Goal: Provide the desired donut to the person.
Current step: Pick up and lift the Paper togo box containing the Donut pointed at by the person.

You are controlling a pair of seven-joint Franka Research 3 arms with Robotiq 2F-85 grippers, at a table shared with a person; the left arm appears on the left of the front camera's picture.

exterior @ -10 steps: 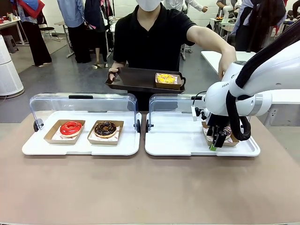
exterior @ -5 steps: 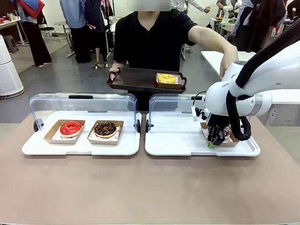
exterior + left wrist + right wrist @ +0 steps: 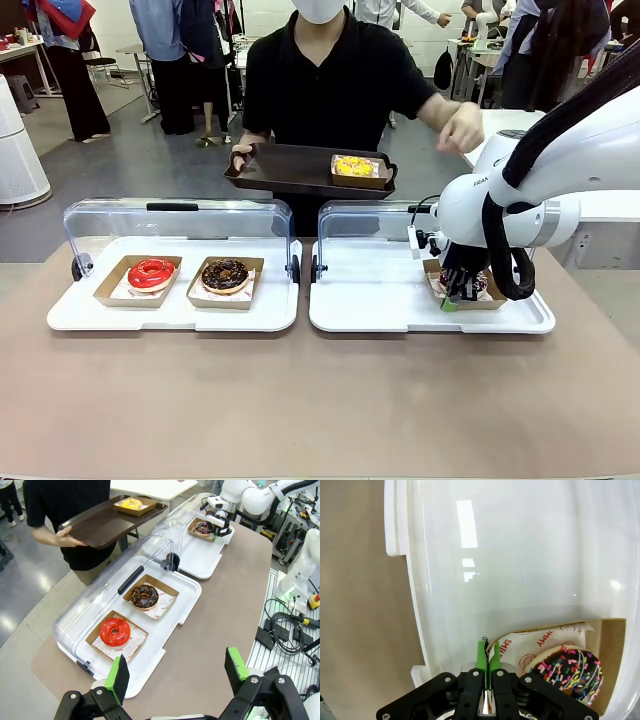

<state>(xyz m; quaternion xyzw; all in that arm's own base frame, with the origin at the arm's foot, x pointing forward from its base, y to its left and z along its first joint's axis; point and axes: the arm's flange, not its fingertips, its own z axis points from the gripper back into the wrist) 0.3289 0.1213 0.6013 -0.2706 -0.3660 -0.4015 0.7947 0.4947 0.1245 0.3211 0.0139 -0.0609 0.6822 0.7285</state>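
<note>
The right tool [image 3: 488, 647] has its green pads [image 3: 481, 656] pressed together on the near corner rim of a cardboard tray [image 3: 613, 650], with the printed paper liner just beside the pinch. In that cardboard tray, close beside the tool's fingers, sits a chocolate donut with coloured sprinkles [image 3: 567, 672]. Beyond the tool stretches the bare floor of a white serving tray [image 3: 495, 555], and off to one side of it lies the brown table [image 3: 355, 605]. From the front, the right tool [image 3: 450, 300] points down at the near right part of that serving tray, with the sprinkled donut [image 3: 470, 282] directly behind it. Across the table from the tool stands the person [image 3: 325, 90], holding a dark brown tray [image 3: 290, 170] that carries a yellow donut [image 3: 354, 167]; the person's other hand [image 3: 460, 128] is raised above and behind the tool. The left tool [image 3: 177, 672] hangs over the table with its pads wide apart and nothing between them; ahead of it are a red donut [image 3: 114, 631] and a chocolate donut [image 3: 144, 596] on a second white tray under a raised clear lid [image 3: 110, 575].
</note>
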